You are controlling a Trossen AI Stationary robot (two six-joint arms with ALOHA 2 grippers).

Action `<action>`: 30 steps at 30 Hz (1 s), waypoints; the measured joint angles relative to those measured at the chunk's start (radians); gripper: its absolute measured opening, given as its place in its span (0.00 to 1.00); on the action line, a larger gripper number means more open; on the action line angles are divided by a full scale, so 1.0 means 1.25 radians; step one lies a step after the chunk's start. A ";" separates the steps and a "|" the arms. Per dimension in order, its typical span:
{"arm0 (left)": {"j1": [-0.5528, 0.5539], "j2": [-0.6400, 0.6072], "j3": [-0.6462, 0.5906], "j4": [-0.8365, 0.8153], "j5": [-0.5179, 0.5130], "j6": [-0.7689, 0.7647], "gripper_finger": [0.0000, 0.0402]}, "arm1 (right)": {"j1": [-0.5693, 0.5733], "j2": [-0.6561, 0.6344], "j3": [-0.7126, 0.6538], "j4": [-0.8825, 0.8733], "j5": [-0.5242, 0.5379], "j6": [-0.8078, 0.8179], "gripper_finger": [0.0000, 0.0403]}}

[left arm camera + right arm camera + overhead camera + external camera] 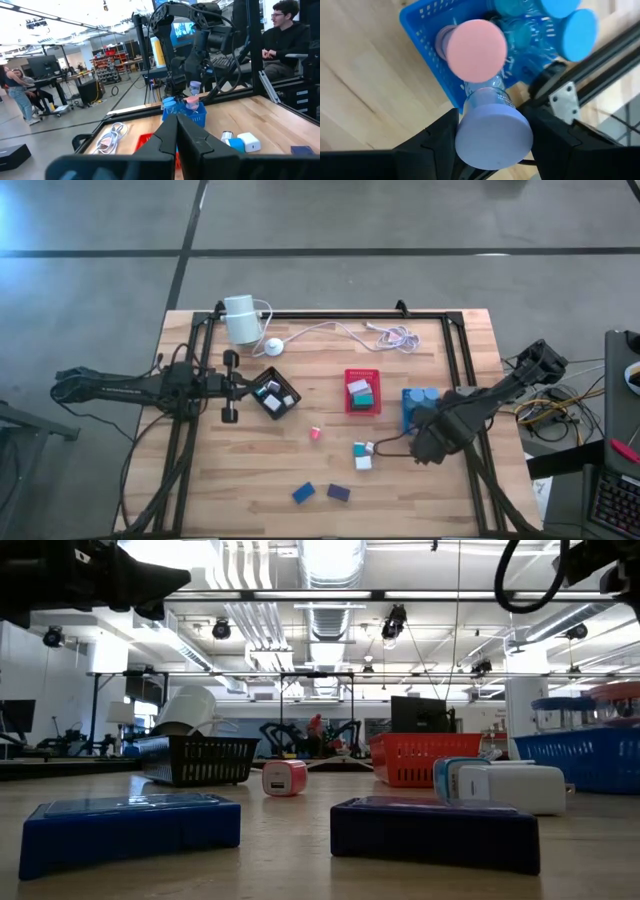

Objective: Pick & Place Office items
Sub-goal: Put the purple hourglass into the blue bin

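Purple-capped cylinder (492, 131): you have it pinched between the right gripper's (492, 142) fingers, just over the blue tray (427, 25), beside a pink-capped one (476, 49) standing inside, presumably sorted by shape. Left gripper (176, 145), fingers pressed together and empty, waits above the black tray (274, 397). Loose blocks (362, 456) remain on the table (200, 480)

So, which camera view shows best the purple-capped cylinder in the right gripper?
The right wrist view: the purple-capped cylinder fills the picture, gripped between the right gripper's fingers above the blue tray. The left wrist view shows it small and far off. In the high view the arm hides it; the low view does not show it.
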State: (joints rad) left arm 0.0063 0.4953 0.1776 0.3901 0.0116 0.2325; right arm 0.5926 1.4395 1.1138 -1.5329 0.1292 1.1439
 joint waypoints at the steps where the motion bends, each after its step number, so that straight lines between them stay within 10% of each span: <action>1: 0.000 0.000 0.000 -0.002 0.000 0.000 0.03 | -0.006 0.000 -0.005 0.011 -0.007 -0.007 0.49; 30: 0.000 0.000 0.000 -0.008 0.000 0.000 0.03 | -0.127 -0.002 -0.134 0.193 -0.098 -0.146 0.57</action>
State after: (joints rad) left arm 0.0063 0.4950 0.1776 0.3801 0.0113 0.2323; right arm 0.4335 1.4376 0.9467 -1.2921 0.0067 0.9611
